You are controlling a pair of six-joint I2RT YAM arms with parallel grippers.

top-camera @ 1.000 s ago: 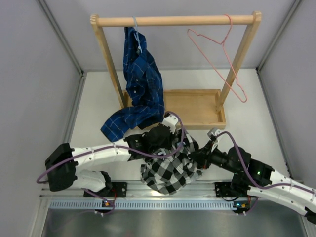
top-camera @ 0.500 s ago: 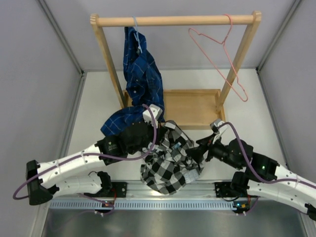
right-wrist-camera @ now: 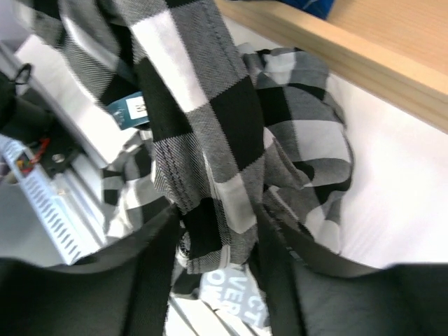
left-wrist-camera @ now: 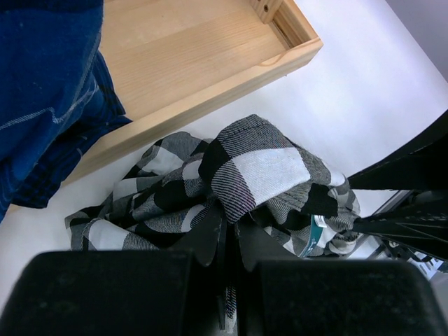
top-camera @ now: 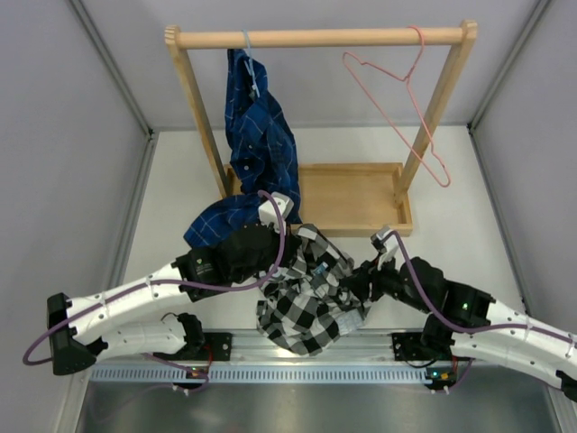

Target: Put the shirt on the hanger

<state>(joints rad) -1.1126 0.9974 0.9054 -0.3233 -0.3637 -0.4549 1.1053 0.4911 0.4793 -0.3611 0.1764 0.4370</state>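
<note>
The black-and-white check shirt lies bunched near the table's front edge, partly lifted between both grippers. My left gripper is shut on a fold at its upper edge; the left wrist view shows the jaws pinched on the shirt. My right gripper grips the shirt's right side; in the right wrist view a fold of shirt fills the gripper, with white lettering below. The pink wire hanger hangs on the rail, far from both grippers.
A wooden rack stands at the back on a wooden tray base. A dark blue plaid shirt hangs on a pale hanger at the rail's left, its tail close to my left arm. Grey walls enclose both sides.
My left arm swung back and left and lifted the shirt's upper fold toward the tray. The right gripper moved slightly left and stayed on the shirt's right side.
</note>
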